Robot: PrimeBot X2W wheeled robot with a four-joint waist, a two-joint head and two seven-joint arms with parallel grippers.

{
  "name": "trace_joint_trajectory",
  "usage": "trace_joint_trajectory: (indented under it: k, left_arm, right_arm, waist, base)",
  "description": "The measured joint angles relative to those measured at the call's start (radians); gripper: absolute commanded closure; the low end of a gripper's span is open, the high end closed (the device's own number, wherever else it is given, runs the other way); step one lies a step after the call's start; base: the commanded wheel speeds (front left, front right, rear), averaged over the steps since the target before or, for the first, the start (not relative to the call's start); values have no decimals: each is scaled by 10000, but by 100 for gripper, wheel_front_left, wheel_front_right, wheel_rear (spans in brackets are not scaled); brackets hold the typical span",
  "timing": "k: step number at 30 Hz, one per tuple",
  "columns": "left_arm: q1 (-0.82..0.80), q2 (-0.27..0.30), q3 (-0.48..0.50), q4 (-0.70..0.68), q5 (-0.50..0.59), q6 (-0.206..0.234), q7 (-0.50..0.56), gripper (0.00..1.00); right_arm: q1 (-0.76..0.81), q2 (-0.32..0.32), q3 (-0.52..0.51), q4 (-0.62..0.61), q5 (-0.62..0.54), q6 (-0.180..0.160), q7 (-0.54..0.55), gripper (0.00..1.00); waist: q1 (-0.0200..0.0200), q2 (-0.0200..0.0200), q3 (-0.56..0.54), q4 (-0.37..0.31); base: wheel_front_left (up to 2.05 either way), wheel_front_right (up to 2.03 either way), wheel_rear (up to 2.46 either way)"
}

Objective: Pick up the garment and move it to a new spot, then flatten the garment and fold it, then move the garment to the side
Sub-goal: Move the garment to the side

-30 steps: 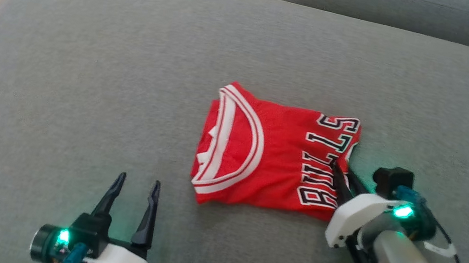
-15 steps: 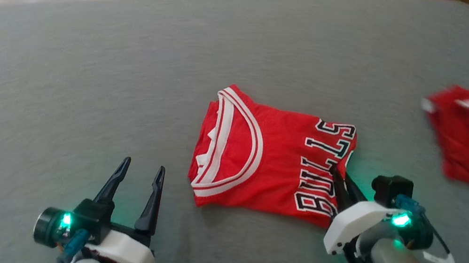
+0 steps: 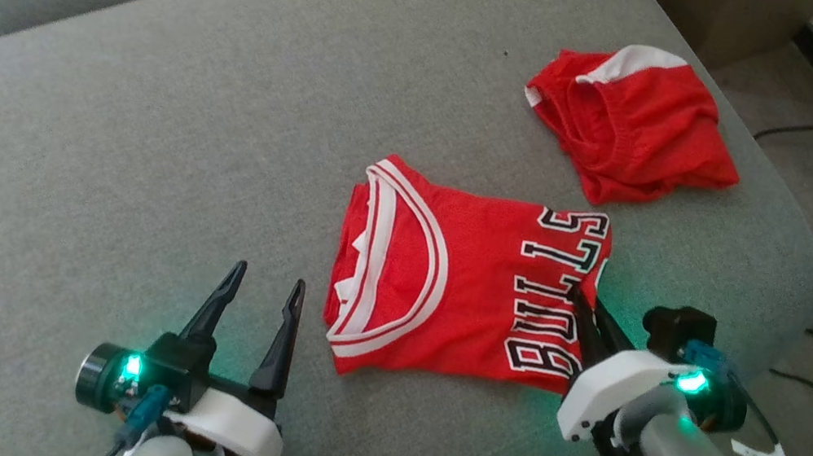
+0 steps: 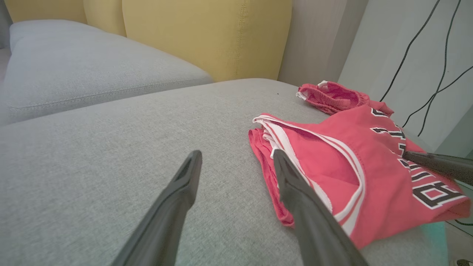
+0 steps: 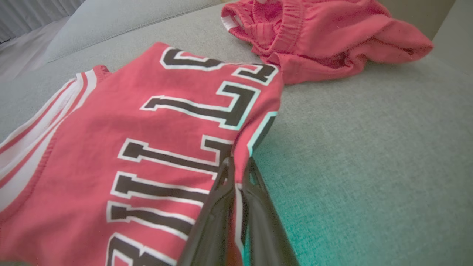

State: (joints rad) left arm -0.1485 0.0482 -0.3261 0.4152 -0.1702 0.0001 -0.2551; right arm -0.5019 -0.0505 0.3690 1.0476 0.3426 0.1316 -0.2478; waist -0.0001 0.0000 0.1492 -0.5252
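Jersey [image 3: 464,279] lies on the grey cushion [image 3: 97,151], near its front edge, as a compact, fairly flat rectangle with the striped collar end toward our left gripper [image 3: 270,275]. We judge relocating, flattening and folding as done; the move to the side is left.

Right gripper [image 3: 584,299]: fingers clenched on the jersey's lettered edge, cloth pinched between them in the right wrist view. The edge looks slightly raised there.

Left gripper: jaws spread, nothing between them, just beside the collar end and not touching it.

Red shorts [image 3: 628,137] lie crumpled further back on the cushion, apart from the jersey.

Writing: "BULLS", black capitals outlined in white, running sideways in the head view. No other label legible.
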Motion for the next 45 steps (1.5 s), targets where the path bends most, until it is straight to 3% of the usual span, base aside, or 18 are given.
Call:
trace_joint_trajectory:
  k: [4,11,20,21,22,23,25,29,34,40,45]
  left_arm:
    - [-18,0,12,153,58,-10,0,0]
    - [-153,0,56,293,341,-105,0,0]
    - [-363,0,142,355,585,-176,0,0]
    - [-377,0,167,355,585,-176,0,0]
    - [-381,2,217,357,587,-174,0,0]
    - [-389,0,291,359,587,-161,0,0]
    - [-434,0,439,360,587,-44,0,0]
    - [-658,2,805,359,771,-2,0,0]
    - [-701,-2,1277,343,836,0,0,0]
    - [-688,-6,1578,274,878,10,0,0]
    - [-589,-8,1659,196,993,138,-2,0]
  right_arm:
    - [-463,-38,-38,8,-531,0,0,100]
    - [-2708,-589,-190,267,-1223,0,0,100]
    - [-5006,-2794,-1848,2082,-2792,0,311,100]
    - [-5071,-3051,-2119,2190,-3076,0,343,73]
    - [-5132,-3246,-2464,2272,-3283,0,399,23]
    - [-5145,-3442,-2813,2288,-3521,0,397,0]
    - [-5150,-3651,-3614,2286,-3981,0,364,0]
    - [-5127,-3269,-4761,1958,-4692,0,128,0]
    - [-4663,-1856,-5497,794,-5055,0,-2,0]
    - [-2883,-476,-5317,-1384,-4738,0,-31,0]
    - [-1306,-155,-4803,-2658,-3873,0,-31,0]
  waist:
    - [1,0,242,34]
    - [2,0,560,512]
    - [2,0,990,1330]
    - [2,0,1033,1402]
    - [1,0,1078,1466]
    - [1,0,1125,1515]
    - [2,0,1209,1583]
    - [2,0,1267,1639]
    - [1,0,1179,1687]
    - [1,0,1045,2081]
    - [1,0,905,2660]
  base:
    - [0,0,0]
    - [0,0,0]
    - [0,0,0]
    - [0,0,0]
    - [0,0,0]
    - [0,0,0]
    - [0,0,0]
    - [0,0,0]
    - [0,0,0]
    - [0,0,0]
    - [0,0,0]
